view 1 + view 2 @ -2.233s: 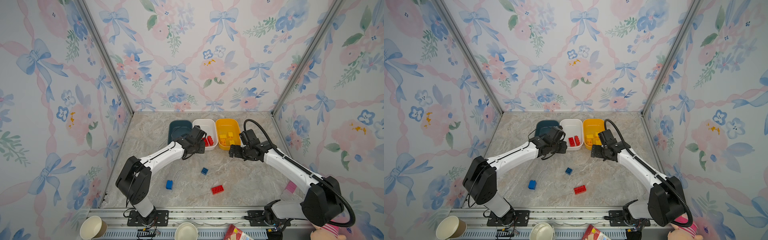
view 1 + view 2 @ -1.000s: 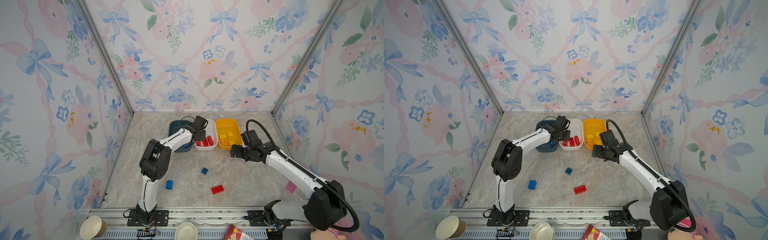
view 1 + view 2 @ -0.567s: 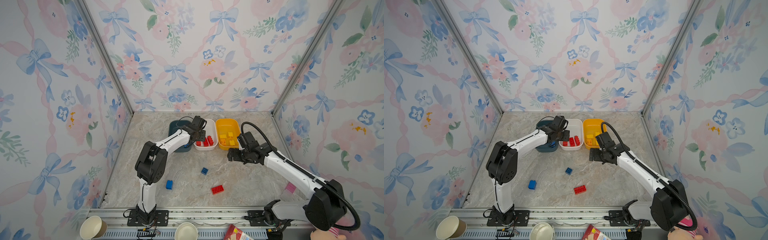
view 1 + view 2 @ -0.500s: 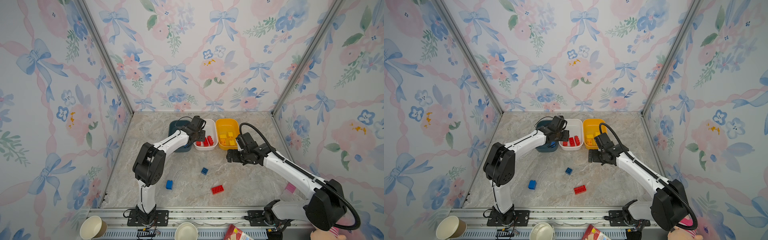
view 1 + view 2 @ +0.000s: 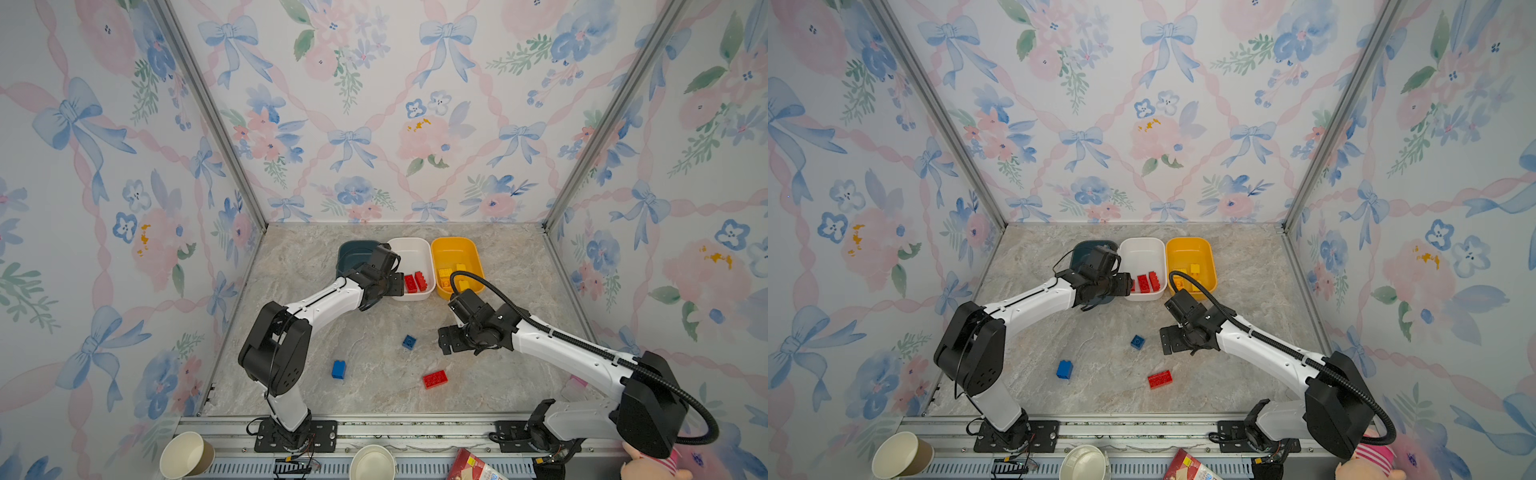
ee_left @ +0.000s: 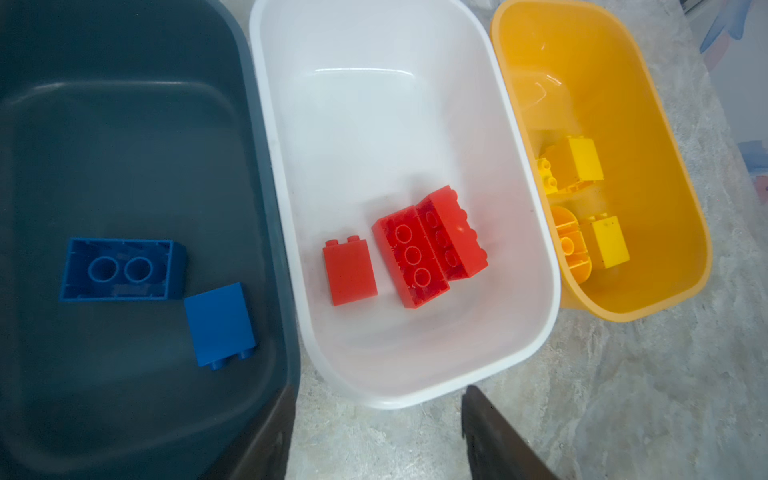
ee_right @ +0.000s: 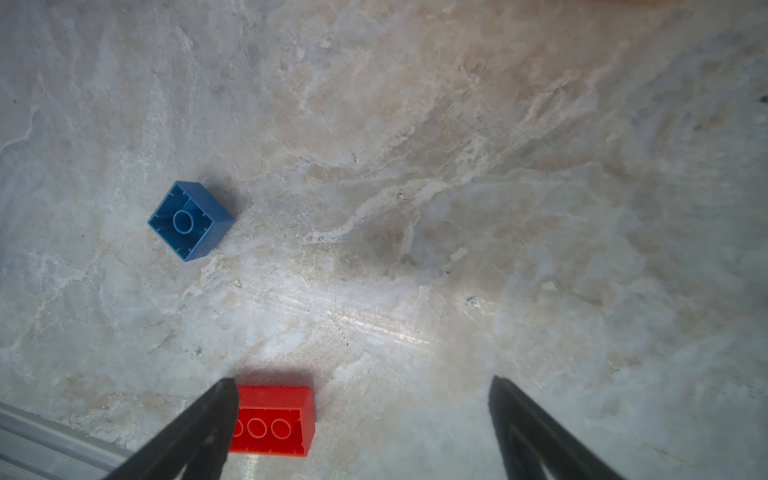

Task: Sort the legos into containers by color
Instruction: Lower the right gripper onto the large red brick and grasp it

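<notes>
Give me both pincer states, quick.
Left pincer: open, holding nothing.
Right pincer: open, holding nothing.

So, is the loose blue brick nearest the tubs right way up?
Upside down: in the right wrist view the blue brick shows its hollow underside and inner tube, no studs.

The dark blue tub (image 6: 104, 145), white tub (image 6: 415, 104) and yellow tub (image 6: 582, 62) are smooth moulded plastic with a soft gloss that catches highlights on their inner walls. The legos (image 6: 415, 257) in them are hard plastic, shiniest on their flat faces. The tabletop (image 7: 457, 166) looks like veined beige stone, or perhaps a print of it, smooth with a dull sheen and fine scratches; the rail (image 5: 415, 428) is bare brushed metal, the paper cup (image 5: 187, 455) matt, and the walls (image 5: 374, 104) a flat, matt printed covering.
</notes>
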